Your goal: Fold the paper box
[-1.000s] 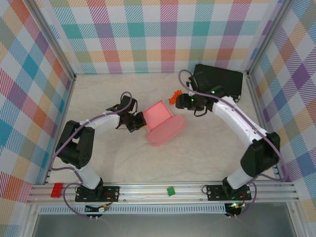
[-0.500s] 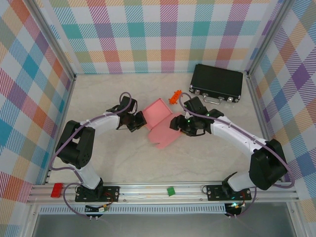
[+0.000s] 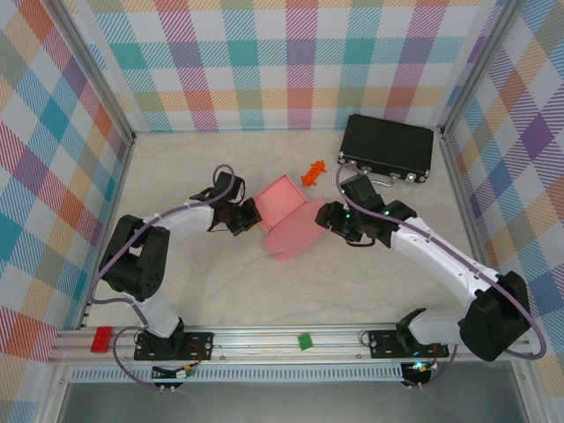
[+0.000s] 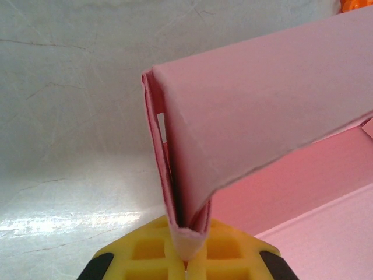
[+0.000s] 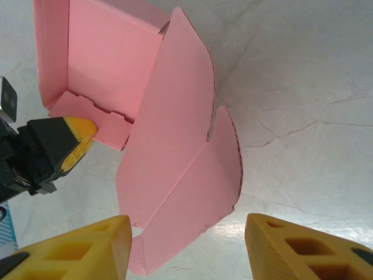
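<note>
The paper box (image 3: pixel 284 201) is a light-pink card tray lying mid-table, with its long lid flap (image 3: pixel 298 234) spread flat toward the near side. My left gripper (image 3: pixel 250 219) is shut on the tray's left wall. In the left wrist view the doubled pink wall (image 4: pixel 175 175) stands pinched between the yellow fingertips (image 4: pixel 213 251). My right gripper (image 3: pixel 327 216) hovers open at the flap's right edge and holds nothing. The right wrist view looks down on the lid flap (image 5: pixel 180 175) between the two wide-apart yellow fingers (image 5: pixel 87 251), with the left gripper's yellow finger (image 5: pixel 76 143) at the tray's side.
A black case (image 3: pixel 388 147) lies at the back right, with a small orange toy (image 3: pixel 312 172) just left of it. On the front rail sit a red block (image 3: pixel 101 338) and a small green piece (image 3: pixel 305 340). Plaid walls enclose the table.
My right arm swung from over the black case down and toward the near side to the lid flap's right edge, its jaws narrowing slightly. The left gripper kept its hold and stayed put.
</note>
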